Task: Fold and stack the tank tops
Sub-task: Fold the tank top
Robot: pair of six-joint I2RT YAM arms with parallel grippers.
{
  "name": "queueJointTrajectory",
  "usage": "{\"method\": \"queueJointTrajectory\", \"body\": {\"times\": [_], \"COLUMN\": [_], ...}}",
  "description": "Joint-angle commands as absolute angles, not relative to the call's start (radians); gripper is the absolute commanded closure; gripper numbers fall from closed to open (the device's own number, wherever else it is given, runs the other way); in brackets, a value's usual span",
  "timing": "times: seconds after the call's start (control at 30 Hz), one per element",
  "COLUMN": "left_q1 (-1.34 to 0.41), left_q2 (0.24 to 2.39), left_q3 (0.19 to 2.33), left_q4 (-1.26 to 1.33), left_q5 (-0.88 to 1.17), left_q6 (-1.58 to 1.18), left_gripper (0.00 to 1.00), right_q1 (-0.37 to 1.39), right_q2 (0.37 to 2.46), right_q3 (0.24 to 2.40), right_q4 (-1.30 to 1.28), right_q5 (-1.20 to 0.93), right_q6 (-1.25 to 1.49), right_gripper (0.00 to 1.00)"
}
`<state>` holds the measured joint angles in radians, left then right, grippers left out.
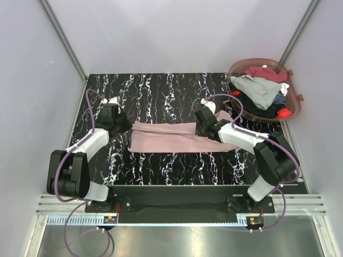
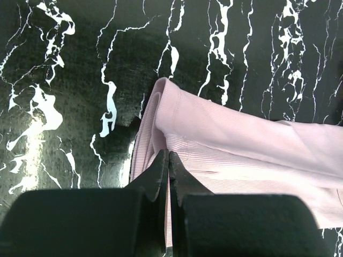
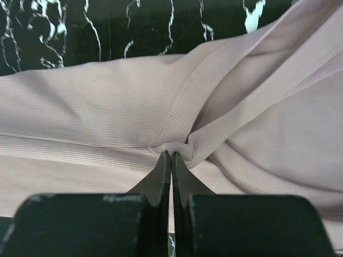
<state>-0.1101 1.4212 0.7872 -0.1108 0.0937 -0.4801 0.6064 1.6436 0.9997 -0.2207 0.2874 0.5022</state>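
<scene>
Pinching pink top [image 1: 163, 138], L+R end effectors [image 2: 169, 155] [image 3: 171, 154]

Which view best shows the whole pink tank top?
Top external: the pink tank top lies stretched out, nearly its full length visible. Left wrist shows only one folded end; right wrist only a bunched seam up close.

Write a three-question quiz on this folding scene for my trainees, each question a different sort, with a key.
1. True or false: the left gripper and the right gripper are each shut on the pink tank top.
2. Where does the basket stand? A: far right corner. B: near left corner. C: centre.
3. How many tank tops lie on the table outside the basket?
Key: 1 true; 2 A; 3 one.
</scene>
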Motion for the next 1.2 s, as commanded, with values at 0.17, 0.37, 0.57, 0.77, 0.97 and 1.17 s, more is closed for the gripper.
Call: {"method": "queueJointTrajectory", "body": {"times": [0.17,0.37,0.57,0.77,0.97,1.17], "left_q1": [-0.124,-0.124,-0.124,-0.123,-0.11,-0.101], "left_q2": [1.387,1.41,1.361,1.322,1.252,1.261], "left_q3": [0.666,0.62,0.63,0.667,0.621,0.627], "left_q4": [-0.098,-0.08,-0.095,-0.147,-0.118,-0.106], "left_q5": [0.003,0.003,-0.029,-0.063,-0.089,-0.055], "left_q6": [-0.563,-0.612,-0.611,-0.617,-0.661,-0.701], "left_gripper": [1.0,0.74,0.48,0.33,0.01,0.01], "right_q1": [0.635,0.637,0.637,0.635,0.635,0.634], "right_q2": [1.655,1.643,1.594,1.546,1.488,1.442], "right_q3": [0.893,0.881,0.862,0.858,0.85,0.833], "right_q4": [-0.176,-0.175,-0.17,-0.173,-0.186,-0.181], "right_q5": [0.319,0.35,0.365,0.371,0.396,0.439], "right_q6": [0.632,0.664,0.658,0.65,0.637,0.635], "right_gripper": [1.0,0.91,0.73,0.68,0.62,0.57]}}
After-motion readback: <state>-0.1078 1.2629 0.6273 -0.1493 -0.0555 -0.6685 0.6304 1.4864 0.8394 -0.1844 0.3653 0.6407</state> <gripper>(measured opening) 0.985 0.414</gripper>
